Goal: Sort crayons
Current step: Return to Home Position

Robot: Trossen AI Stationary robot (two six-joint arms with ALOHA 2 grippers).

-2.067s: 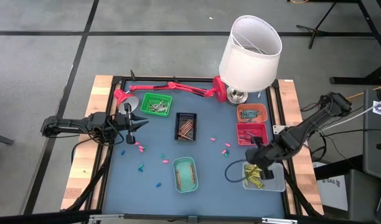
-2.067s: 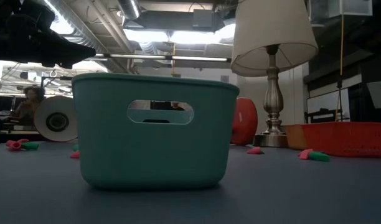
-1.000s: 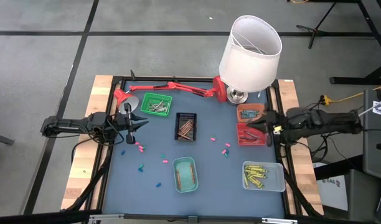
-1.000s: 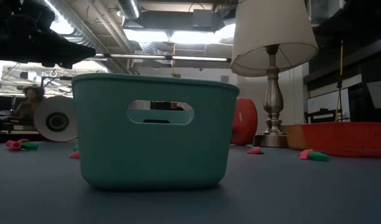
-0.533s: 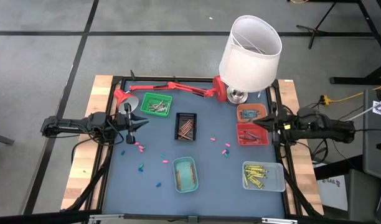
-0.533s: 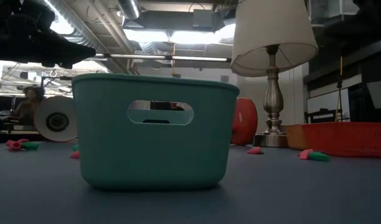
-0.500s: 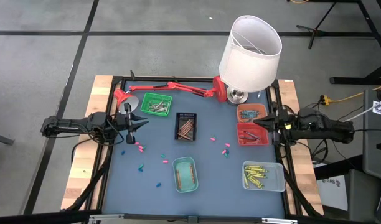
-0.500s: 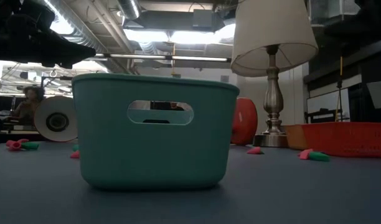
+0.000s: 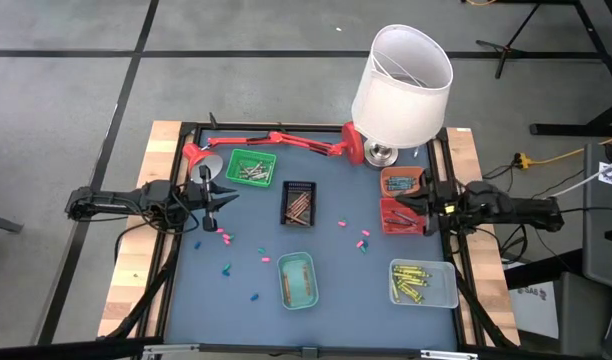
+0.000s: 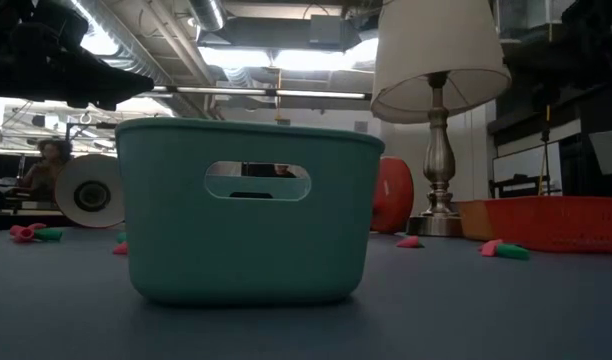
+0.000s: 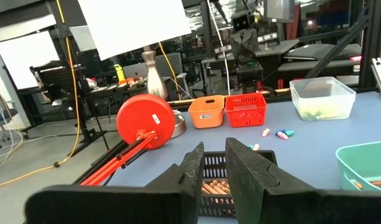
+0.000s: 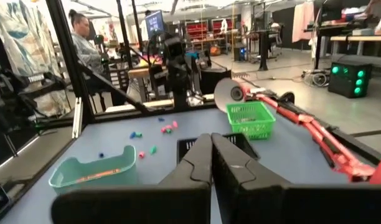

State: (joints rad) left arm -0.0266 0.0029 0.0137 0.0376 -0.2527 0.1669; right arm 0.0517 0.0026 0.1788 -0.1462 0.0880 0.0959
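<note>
Loose pencil-cap erasers scattered mid blue mat (image 9: 336, 270), around black tray (image 9: 299, 203) and teal tray (image 9: 297, 280); crayons in trays. Guessing light, waxy, snappable, rolly: pinch mid-length, gently. Left gripper (image 9: 229, 197) parked by green tray (image 9: 251, 168), jaws slightly apart, empty. Right gripper (image 9: 401, 205) over red tray (image 9: 386, 226), jaws pressed together, empty. Only wrist views show jaws clearly; low view mostly teal wall.

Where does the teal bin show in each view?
High: teal bin, bottom centre.
Low: teal bin fills the middle.
Left wrist: teal bin, lower right edge.
Right wrist: teal bin, lower left.
Landmark: red lamp, in all four.
</note>
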